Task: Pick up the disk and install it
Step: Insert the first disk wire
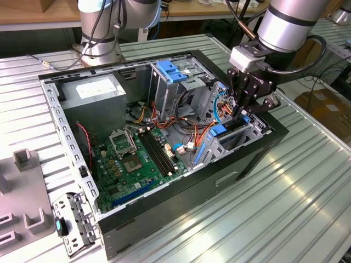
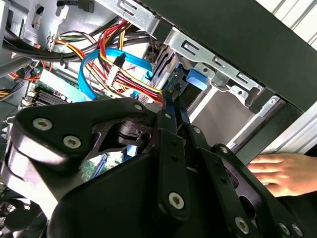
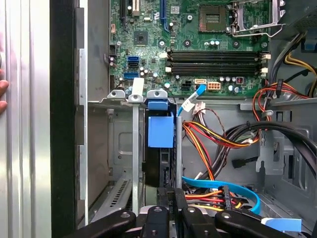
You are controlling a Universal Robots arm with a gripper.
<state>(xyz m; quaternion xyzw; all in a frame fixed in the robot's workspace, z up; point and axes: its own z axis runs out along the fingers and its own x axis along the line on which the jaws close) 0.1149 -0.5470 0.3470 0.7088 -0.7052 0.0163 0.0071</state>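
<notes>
Pincer [image 3: 171, 210] closed narrow on disk [image 3: 159, 148], disk standing partway down in drive bay [image 1: 241, 134] of computer case [image 1: 263, 159]. You needed rails square to slot, steady push, clear of cables [image 3: 218, 139].

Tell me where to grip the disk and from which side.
Take the disk by the end with its blue tab, across its flat faces, coming straight along the slot. It stands on edge between the bay walls, tab end at the top, leaving that end free.
</notes>
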